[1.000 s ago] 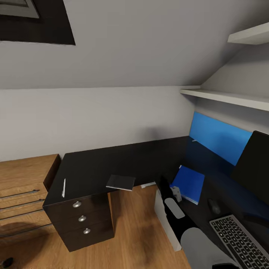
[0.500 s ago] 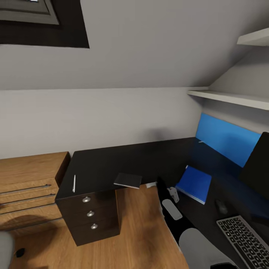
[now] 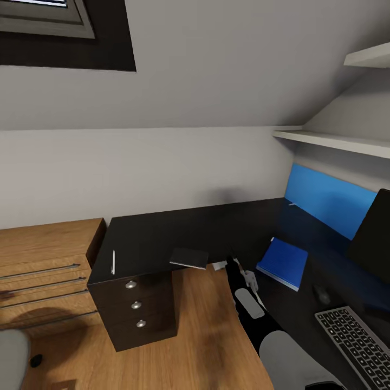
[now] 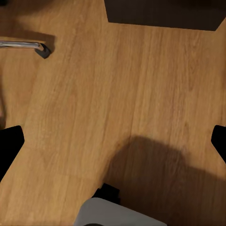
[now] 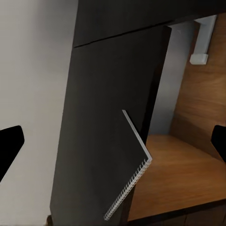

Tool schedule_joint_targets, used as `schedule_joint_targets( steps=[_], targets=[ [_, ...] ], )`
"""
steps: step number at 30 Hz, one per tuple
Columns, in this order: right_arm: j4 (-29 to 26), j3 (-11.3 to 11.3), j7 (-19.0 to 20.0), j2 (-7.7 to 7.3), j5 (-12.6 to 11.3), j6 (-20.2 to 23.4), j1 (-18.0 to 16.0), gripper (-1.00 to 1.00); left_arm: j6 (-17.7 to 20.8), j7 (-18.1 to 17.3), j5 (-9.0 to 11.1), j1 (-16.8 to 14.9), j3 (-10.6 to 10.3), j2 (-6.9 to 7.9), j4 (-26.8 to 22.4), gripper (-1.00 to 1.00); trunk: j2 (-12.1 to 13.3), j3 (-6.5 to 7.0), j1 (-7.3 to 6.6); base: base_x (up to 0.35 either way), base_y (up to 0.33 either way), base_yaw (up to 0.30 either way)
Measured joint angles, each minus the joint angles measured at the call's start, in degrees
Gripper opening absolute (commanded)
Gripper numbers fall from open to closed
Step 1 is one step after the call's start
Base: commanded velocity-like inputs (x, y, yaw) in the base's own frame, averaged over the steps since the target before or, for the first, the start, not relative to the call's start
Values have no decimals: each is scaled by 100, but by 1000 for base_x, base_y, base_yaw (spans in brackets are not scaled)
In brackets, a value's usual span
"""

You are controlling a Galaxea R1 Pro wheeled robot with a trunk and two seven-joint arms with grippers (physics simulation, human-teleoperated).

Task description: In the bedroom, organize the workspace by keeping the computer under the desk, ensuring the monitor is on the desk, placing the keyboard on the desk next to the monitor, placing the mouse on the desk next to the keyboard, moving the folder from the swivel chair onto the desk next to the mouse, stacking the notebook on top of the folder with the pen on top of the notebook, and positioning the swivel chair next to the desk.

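Notebook (image 3: 189,257) is seen on the desk (image 3: 146,241) at its near edge, corner overhanging, left of the folder (image 3: 283,262). Right gripper (image 5: 113,141), fingers spread and empty, is nearer, aimed at it.

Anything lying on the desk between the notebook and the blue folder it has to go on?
Nothing visible. The notebook sits at the desk front edge, partly overhanging, and the folder lies further along near the corner; only bare black top shows between them. The pen lies on the notebook's other side.
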Motion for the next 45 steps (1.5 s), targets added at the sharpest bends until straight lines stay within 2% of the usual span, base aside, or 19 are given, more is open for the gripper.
schedule_joint_targets(
  steps=[9,22,28,32,33,36,45],
  targets=[
    [18,-5,14,0,-11,-42,0,100,-1,0,0,0,-1,0,-1,100,0,25,1,-32,0,68],
    [12,-7,17,0,-11,-43,0,100,3,8,4,0,21,8,0,100,0,100,3,-272,-6,140],
    [2,1,20,0,-11,-37,1,100,-5,9,4,0,25,16,-36,100,0,107,1,-89,-7,27],
    [1,2,20,0,-6,-22,0,100,-12,8,6,0,28,23,-218,100,0,108,0,-20,-2,6],
    [1,2,21,0,-3,-10,0,100,-7,11,9,-2,49,30,-489,100,0,108,0,-6,0,2],
    [1,3,21,0,-2,-4,1,100,-3,13,25,0,80,33,-642,100,0,108,0,-4,0,1],
    [17,-8,14,0,16,26,1,100,-3,13,37,0,188,33,-805,100,-359,-53,197,0,0,0]
  ],
)
